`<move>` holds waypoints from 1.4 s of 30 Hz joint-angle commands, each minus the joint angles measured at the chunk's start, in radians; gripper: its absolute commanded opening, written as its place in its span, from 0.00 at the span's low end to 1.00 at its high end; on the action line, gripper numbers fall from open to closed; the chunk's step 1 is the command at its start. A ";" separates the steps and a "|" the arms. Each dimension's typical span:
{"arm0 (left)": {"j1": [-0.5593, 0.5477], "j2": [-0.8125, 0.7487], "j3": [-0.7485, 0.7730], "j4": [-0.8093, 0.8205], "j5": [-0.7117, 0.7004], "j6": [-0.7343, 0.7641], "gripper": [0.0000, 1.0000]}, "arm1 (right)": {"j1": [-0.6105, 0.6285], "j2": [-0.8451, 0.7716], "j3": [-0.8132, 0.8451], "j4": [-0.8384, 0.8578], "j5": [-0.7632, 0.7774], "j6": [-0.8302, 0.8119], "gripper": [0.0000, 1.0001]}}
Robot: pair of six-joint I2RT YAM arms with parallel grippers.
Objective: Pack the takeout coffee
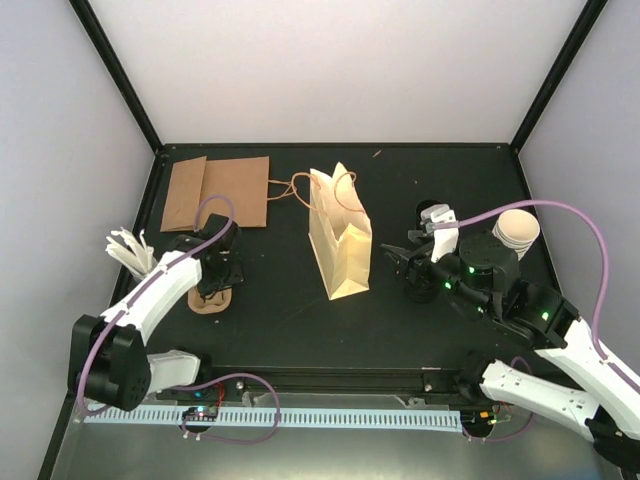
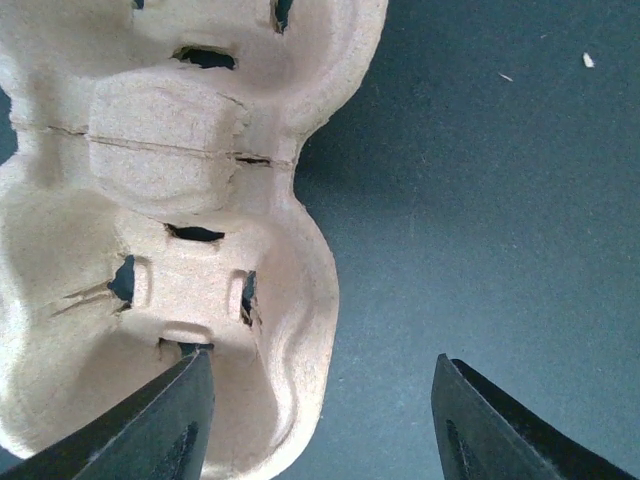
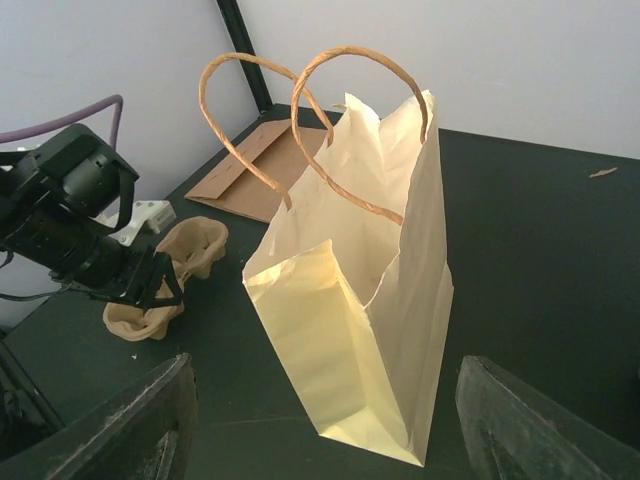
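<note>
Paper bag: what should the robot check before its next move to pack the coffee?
1. Paper bag standing upright with its mouth open: ok.
2. Right gripper open and empty, facing the bag: ok.
3. Left gripper open, with the cup carrier's edge between its jaws: ok.
4. Carrier gripped: not ok, the jaws are not closed on it.
5. Paper cups picked up: not ok, they sit on the right side of the table and neither gripper holds one.
6. Room inside the bag: cannot tell, its inside is hidden.
</note>
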 commanded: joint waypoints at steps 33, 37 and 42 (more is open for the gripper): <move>0.041 -0.054 0.102 -0.051 0.278 0.038 0.16 | -0.004 -0.029 -0.057 -0.003 -0.045 0.019 0.74; 0.040 -0.093 0.108 -0.050 0.355 0.049 0.18 | -0.004 -0.047 -0.131 0.005 -0.103 0.056 0.73; 0.029 -0.132 0.091 -0.032 0.415 0.053 0.20 | -0.004 -0.081 -0.269 0.063 -0.212 0.143 0.73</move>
